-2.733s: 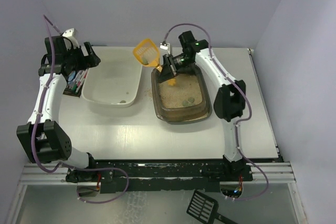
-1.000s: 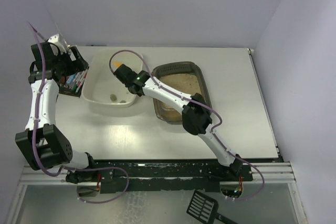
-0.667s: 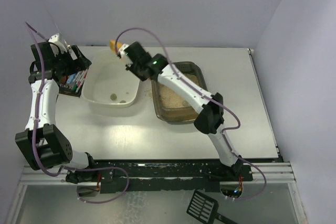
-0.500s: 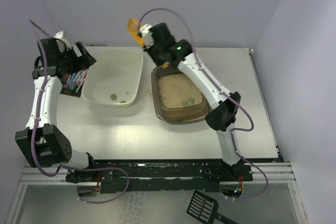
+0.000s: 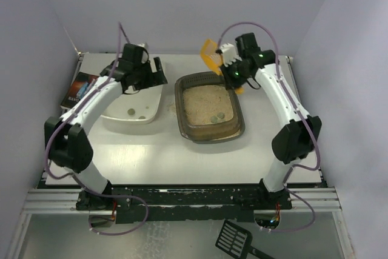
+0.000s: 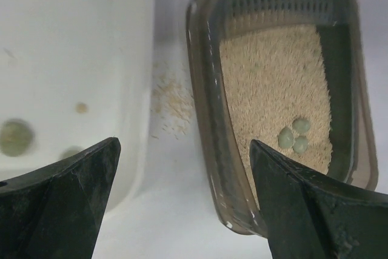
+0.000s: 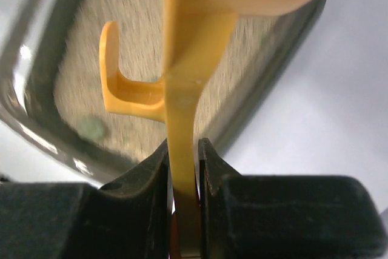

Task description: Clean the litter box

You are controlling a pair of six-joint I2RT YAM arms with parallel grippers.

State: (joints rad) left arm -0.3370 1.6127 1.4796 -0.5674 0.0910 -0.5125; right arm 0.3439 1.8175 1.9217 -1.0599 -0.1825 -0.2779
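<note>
At the far left of the pale grey desk (image 5: 182,156) lies a dark flat thing that looks like a book (image 5: 77,87). Next to it stands a white plastic tub (image 5: 121,119) with a few small grey-green lumps (image 5: 136,113) on its floor.

The left pincer (image 5: 151,76) hangs above the far right corner of this tub. It is wide open and holds nothing. In the left wrist view its two black fingers (image 6: 66,210) stand far apart, with the tub under one and the litter box under the other.

A little sandy litter (image 6: 170,104) lies spilled on the desk between the tub and the box.

The dark brown see-through plastic litter box (image 5: 179,104) sits in the middle of the desk, just beside the tub on its right. It has beige sand inside. Three small grey-green lumps (image 6: 293,134) lie close together in the sand, near its front right part.

The right pincer (image 5: 233,72) is up above the far end of the litter box. It is closed tight on the handle of a yellow plastic scoop (image 7: 182,107). The scoop's head sticks out past the far rim of the box.

A black plastic scoop (image 5: 233,238) lies low down in front of the desk, to the right.
</note>
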